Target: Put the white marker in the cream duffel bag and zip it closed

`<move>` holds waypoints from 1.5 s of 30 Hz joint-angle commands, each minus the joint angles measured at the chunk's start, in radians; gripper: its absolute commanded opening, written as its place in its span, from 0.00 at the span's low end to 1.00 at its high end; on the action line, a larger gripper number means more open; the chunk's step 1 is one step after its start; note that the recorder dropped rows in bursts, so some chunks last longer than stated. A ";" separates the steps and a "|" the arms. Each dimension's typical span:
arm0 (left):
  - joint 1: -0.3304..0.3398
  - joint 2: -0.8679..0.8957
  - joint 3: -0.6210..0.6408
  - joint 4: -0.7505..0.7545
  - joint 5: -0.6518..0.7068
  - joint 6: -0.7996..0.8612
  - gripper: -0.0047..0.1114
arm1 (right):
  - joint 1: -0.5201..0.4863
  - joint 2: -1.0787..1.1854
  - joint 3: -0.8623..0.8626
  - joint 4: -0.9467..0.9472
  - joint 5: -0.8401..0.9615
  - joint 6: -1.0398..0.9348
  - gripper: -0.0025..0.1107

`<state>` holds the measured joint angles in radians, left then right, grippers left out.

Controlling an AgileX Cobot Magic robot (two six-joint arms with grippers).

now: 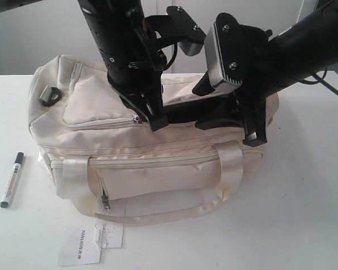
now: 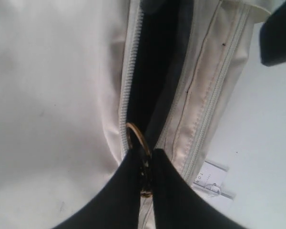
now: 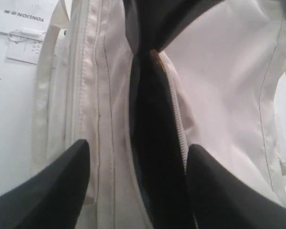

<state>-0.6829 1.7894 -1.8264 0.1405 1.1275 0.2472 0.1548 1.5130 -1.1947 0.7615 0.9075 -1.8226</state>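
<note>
The left arm (image 1: 115,39) descends steeply from the upper edge of the exterior view, its wrist turned so that the left gripper (image 2: 147,155) points downward. Its fingers (image 2: 126,191) are pressed together, pinching a brass ring (image 2: 133,133). The right arm (image 1: 310,39) enters from the upper right and slants down toward the middle. The right gripper (image 3: 138,145) also points downward, with its fingers spread wide apart. The two grippers stand near each other, apart.

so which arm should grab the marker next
Probably right: right hand is open over the cream duffel bag; left hand is shut on the zipper pull. The white marker lies on the left side, though.
</note>
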 commanded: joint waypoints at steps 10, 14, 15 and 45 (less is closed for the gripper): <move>0.002 -0.020 0.001 -0.021 0.094 0.019 0.04 | 0.003 0.077 -0.001 -0.020 -0.113 -0.093 0.52; 0.002 -0.020 0.001 -0.021 0.094 0.019 0.04 | 0.003 0.097 -0.001 -0.047 -0.131 -0.093 0.45; 0.002 -0.020 0.001 -0.021 0.094 0.019 0.04 | 0.003 0.101 -0.001 -0.052 -0.131 -0.093 0.41; 0.002 -0.020 0.001 0.076 0.092 -0.010 0.04 | -0.058 -0.003 -0.001 -0.102 -0.049 -0.073 0.02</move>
<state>-0.6756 1.7864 -1.8211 0.1926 1.1291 0.2511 0.1272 1.5297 -1.1990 0.6644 0.8315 -1.9059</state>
